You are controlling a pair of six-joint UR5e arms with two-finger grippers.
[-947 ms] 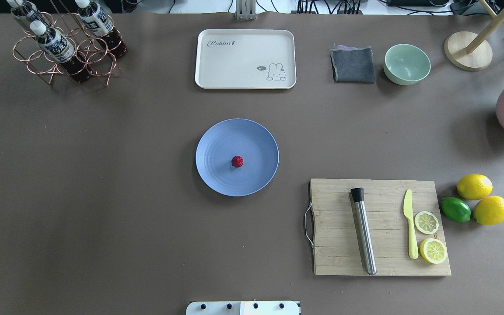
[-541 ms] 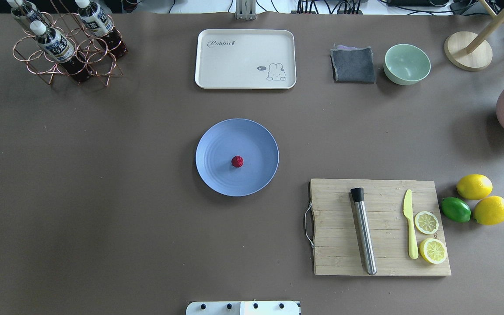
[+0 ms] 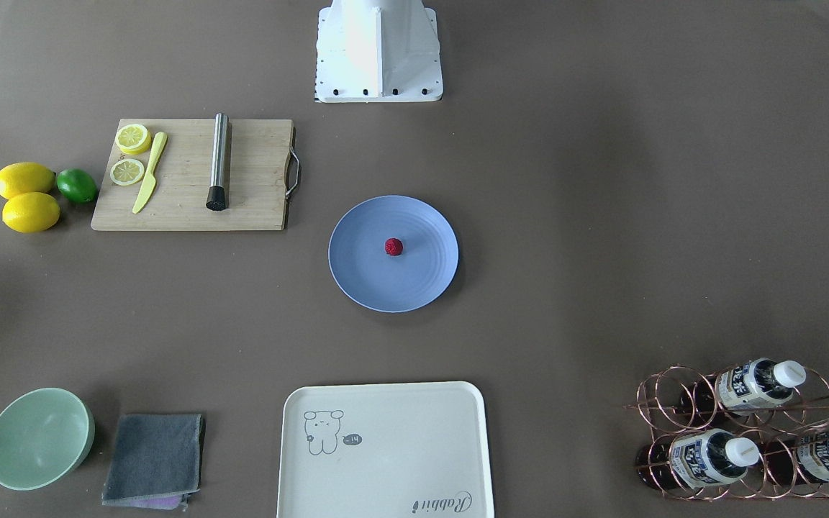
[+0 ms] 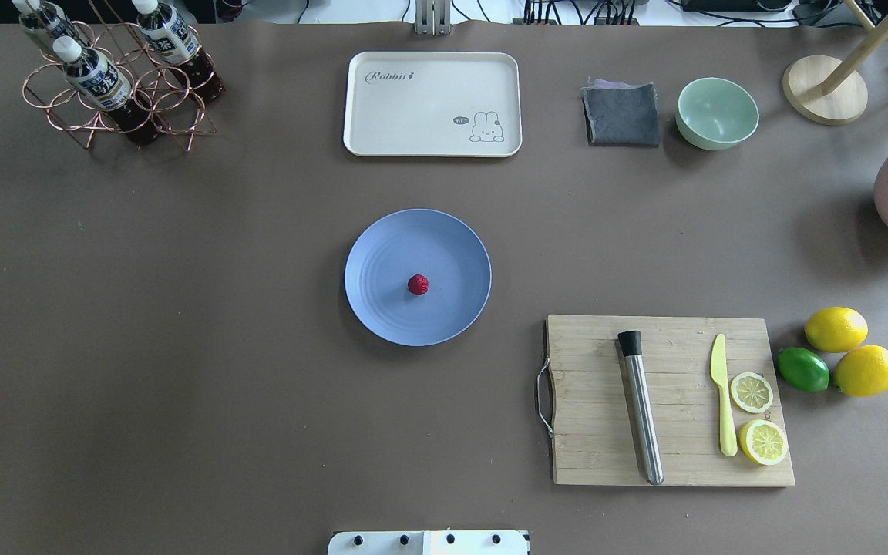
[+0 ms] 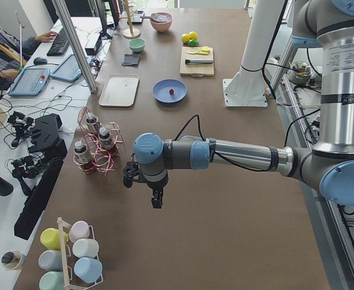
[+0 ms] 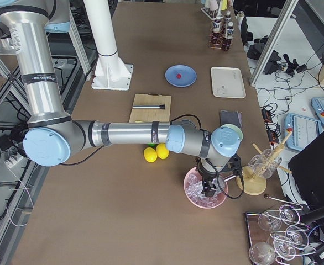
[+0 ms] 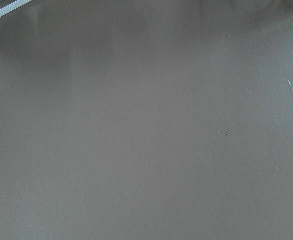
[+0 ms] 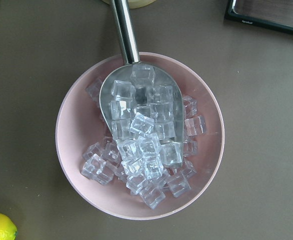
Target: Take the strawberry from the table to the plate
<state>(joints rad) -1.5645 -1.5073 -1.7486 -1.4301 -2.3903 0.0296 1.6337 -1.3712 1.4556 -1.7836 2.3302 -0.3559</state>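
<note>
The small dark red strawberry lies near the middle of the round blue plate, which rests at the centre of the grey-brown table. No gripper appears in the overhead or front views. My left gripper hangs over bare table far from the plate, near the bottle rack end. My right gripper hovers above a pink bowl of ice at the other end. I cannot tell whether either gripper is open or shut.
A wooden cutting board with a steel muddler, yellow knife and lemon slices lies right of the plate. Lemons and a lime sit beside it. A cream tray, grey cloth, mint bowl and copper bottle rack line the far side.
</note>
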